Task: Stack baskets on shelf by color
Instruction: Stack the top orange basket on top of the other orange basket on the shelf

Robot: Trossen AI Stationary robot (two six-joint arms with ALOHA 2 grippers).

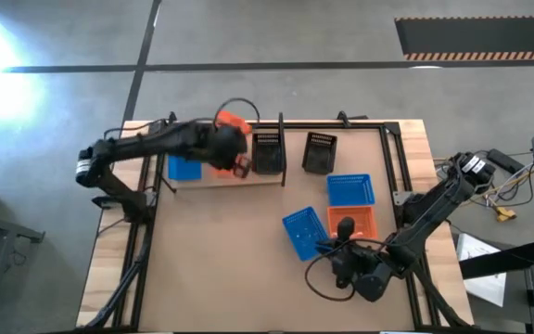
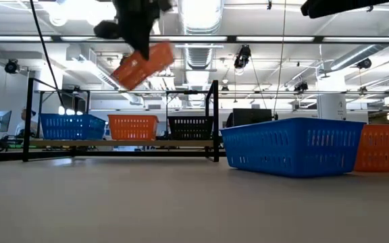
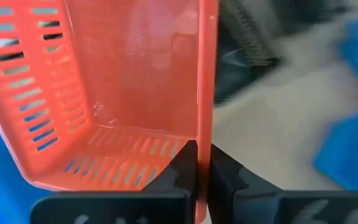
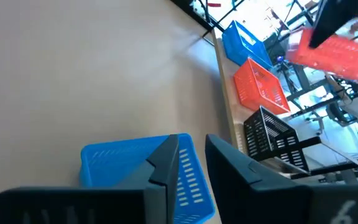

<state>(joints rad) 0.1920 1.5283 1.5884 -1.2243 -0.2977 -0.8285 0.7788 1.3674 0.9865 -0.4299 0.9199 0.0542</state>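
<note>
An orange basket (image 2: 144, 64) hangs tilted in the air above the shelf (image 1: 248, 178), with my left gripper (image 3: 204, 168) shut on it. On the shelf stand a blue basket (image 1: 184, 168), an orange basket (image 2: 132, 127) and a black basket (image 1: 267, 153). At the near right, my right gripper (image 4: 194, 165) is open. Its fingers hang above a blue basket (image 1: 302, 232) that rests on the table. They do not touch it. My left gripper pinches one side wall of the orange basket at its rim (image 3: 205, 134), one finger inside the basket and one outside. The basket is lifted clear and hangs tilted, high above the baskets on the shelf.
A second black basket (image 1: 319, 153) stands on the table just right of the shelf's black end rods (image 2: 215, 121). Another blue basket (image 1: 350, 189) and an orange basket (image 1: 360, 223) lie side by side at the right. The table's middle and near left are bare wood.
</note>
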